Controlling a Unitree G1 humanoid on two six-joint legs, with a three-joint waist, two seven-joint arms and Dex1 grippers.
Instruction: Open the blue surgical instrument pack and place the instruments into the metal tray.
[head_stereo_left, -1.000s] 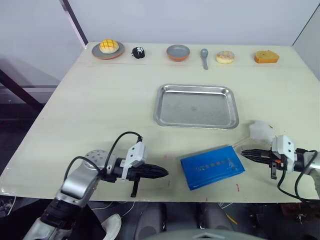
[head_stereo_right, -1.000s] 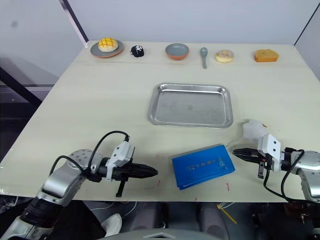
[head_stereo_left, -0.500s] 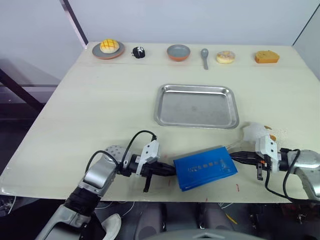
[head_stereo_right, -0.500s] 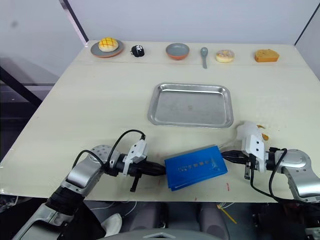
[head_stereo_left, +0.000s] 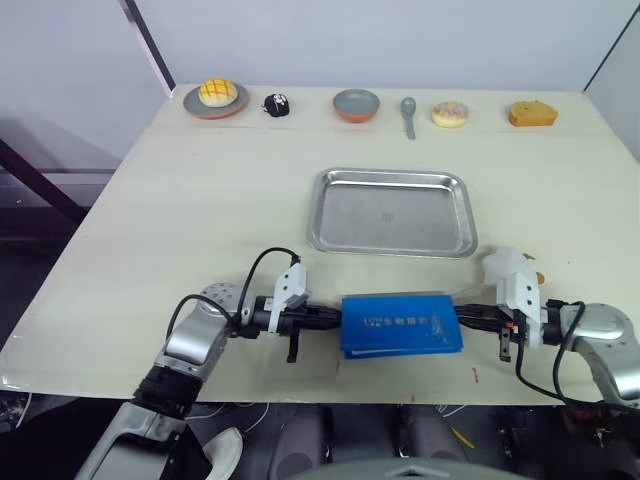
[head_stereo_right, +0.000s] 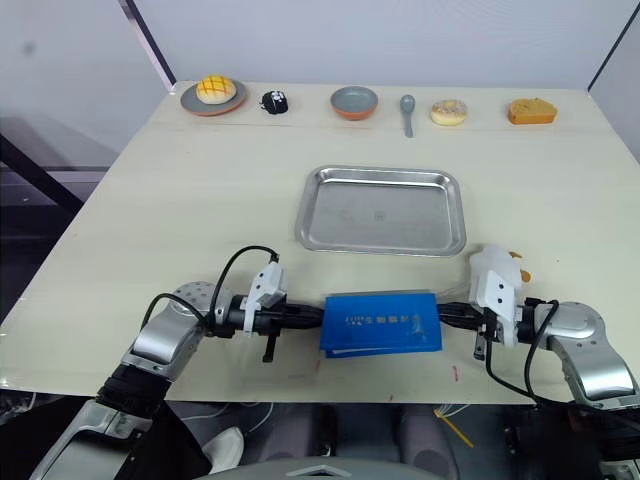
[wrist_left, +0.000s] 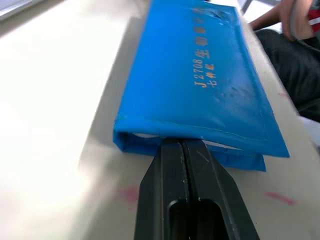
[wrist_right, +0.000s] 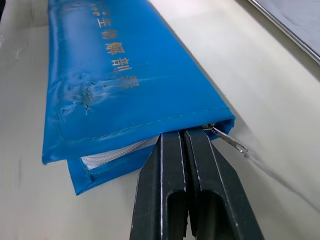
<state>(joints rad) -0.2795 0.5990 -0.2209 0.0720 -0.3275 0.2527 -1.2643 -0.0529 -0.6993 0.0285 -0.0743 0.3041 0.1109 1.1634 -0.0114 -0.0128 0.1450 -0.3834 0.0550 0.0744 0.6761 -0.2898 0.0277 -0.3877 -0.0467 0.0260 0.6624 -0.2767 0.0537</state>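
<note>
1. The blue surgical instrument pack (head_stereo_left: 401, 323) lies flat and closed on the desk (head_stereo_left: 200, 210), in the lower middle of the head views, near the desk's front edge and just below the metal tray (head_stereo_left: 392, 212), apart from it.
2. The left tool (wrist_left: 184, 143) has its two black fingers pressed together; the tips touch the pack's left short edge at the seam, where a pale lining shows. Whether they pinch fabric cannot be told.
3. The right tool (wrist_right: 183, 134) is likewise closed, its tips against the pack's right short edge, beside the white zip teeth and a small metal zip pull (wrist_right: 226, 139).
4. In the head views the two arms reach in from the lower left and lower right, one at each end of the pack.
5. The tray sits in the middle of the frame with nothing in it.
6. Along the upper edge of the desk stand a plate with a yellow bun (head_stereo_left: 216, 97), a small black object (head_stereo_left: 276, 105), a grey bowl (head_stereo_left: 357, 104), a grey spoon (head_stereo_left: 409, 114), a doughnut (head_stereo_left: 450, 114) and an orange cake piece (head_stereo_left: 533, 114).
</note>
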